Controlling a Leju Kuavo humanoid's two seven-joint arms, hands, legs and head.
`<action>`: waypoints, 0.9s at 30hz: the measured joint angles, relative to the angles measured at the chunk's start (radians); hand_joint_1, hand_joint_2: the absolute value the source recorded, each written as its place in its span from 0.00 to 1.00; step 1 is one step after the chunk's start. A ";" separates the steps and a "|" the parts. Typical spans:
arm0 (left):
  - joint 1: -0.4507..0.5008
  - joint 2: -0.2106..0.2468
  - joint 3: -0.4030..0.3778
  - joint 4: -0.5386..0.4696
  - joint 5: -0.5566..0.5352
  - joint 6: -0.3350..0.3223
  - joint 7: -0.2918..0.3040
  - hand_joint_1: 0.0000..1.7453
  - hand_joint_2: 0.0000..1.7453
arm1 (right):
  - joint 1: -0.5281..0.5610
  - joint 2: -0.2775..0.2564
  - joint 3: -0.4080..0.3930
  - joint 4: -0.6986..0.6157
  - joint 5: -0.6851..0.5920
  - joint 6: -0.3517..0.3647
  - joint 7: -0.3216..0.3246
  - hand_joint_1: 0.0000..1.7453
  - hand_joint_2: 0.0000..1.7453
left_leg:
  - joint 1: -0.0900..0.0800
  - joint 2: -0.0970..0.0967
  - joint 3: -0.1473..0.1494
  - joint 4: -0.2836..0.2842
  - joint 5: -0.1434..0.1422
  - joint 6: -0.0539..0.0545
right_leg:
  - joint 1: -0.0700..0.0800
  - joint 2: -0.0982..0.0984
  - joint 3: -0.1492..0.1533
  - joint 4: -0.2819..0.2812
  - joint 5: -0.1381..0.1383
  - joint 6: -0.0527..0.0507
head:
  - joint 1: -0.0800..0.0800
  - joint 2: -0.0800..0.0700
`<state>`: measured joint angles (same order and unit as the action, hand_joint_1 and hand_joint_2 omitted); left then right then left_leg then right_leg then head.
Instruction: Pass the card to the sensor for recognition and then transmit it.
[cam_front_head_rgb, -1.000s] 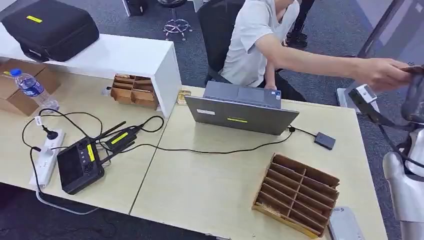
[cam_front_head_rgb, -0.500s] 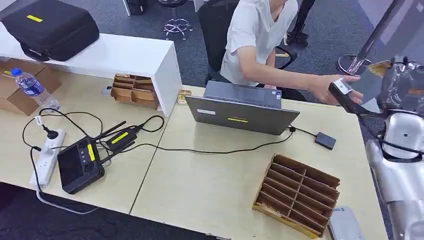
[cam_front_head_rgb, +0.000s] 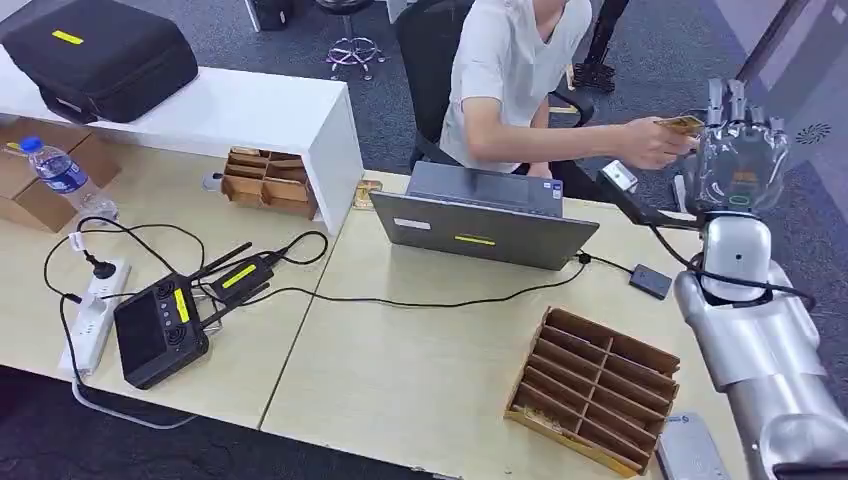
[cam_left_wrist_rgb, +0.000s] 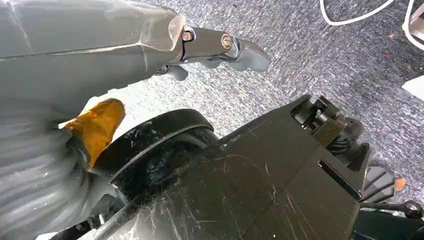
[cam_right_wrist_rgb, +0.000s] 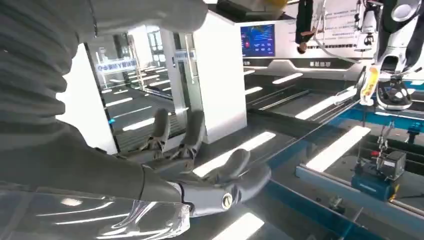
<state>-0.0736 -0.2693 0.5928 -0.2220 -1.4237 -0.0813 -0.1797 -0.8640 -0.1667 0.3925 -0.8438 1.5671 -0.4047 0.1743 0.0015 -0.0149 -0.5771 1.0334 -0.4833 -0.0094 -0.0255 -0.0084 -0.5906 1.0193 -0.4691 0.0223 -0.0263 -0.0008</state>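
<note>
The long pale desk (cam_front_head_rgb: 420, 370) takes up most of what I can see, with a white raised shelf (cam_front_head_rgb: 230, 110) at its far left carrying a black carry case (cam_front_head_rgb: 100, 55). A person in a white shirt (cam_front_head_rgb: 515, 75) sits at the far side behind an open grey laptop (cam_front_head_rgb: 485, 225), arm stretched to the right so that the person's hand (cam_front_head_rgb: 655, 143) takes a small yellowish card (cam_front_head_rgb: 682, 123) away from the robot. The robot's right hand (cam_front_head_rgb: 740, 150) is raised at the far right with its fingers upright and spread, holding nothing; the card's edge sits just beside those fingers, and I cannot tell whether it touches them. That raised, wide pose reads to me as a hand that has just let go of the card. The left hand (cam_left_wrist_rgb: 220, 47) hangs low over grey carpet, clearly idle; its fingers look loosely curled, but I cannot tell how far they are closed. On the near right of the desk lies a brown cardboard divider tray (cam_front_head_rgb: 595, 390), with a smaller one (cam_front_head_rgb: 268, 180) tucked beside the shelf. At the near left sit a black handheld controller (cam_front_head_rgb: 160, 330) and a white power strip (cam_front_head_rgb: 90, 315). The small dark sensor box (cam_front_head_rgb: 650, 281), cabled to the laptop, lies right of it, within easy reach of the right arm, presumably placed so for the card's reading.
</note>
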 joint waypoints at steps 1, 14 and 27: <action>0.000 0.000 0.000 0.000 0.002 0.000 0.001 0.00 0.00 | 0.002 0.000 0.000 -0.002 0.000 0.000 -0.001 0.00 1.00 | 0.000 0.000 0.000 0.000 0.000 0.000 | 0.000 0.000 0.000 0.000 0.000 0.000 | 0.000 0.000; -0.001 0.000 0.000 0.000 0.008 0.001 0.021 0.00 1.00 | 0.145 -0.034 -0.014 -0.144 -0.017 -0.006 -0.020 0.00 1.00 | 0.000 0.001 0.000 0.000 0.000 0.000 | 0.000 0.000 -0.001 0.000 0.000 0.000 | 0.000 0.000; 0.000 0.001 0.004 0.000 0.053 0.014 0.025 0.00 1.00 | 0.552 -0.082 -0.121 -0.604 -0.049 -0.067 -0.063 0.00 1.00 | 0.000 -0.001 -0.001 -0.001 -0.002 0.000 | 0.000 -0.001 -0.001 -0.001 -0.002 0.000 | 0.000 0.000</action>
<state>-0.0734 -0.2682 0.5966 -0.2220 -1.3710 -0.0675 -0.1549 -0.3122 -0.2487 0.2720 -1.4483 1.5179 -0.4715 0.1114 0.0016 -0.0159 -0.5778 1.0329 -0.4850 -0.0095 -0.0253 -0.0096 -0.5914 1.0186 -0.4708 0.0218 -0.0263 -0.0008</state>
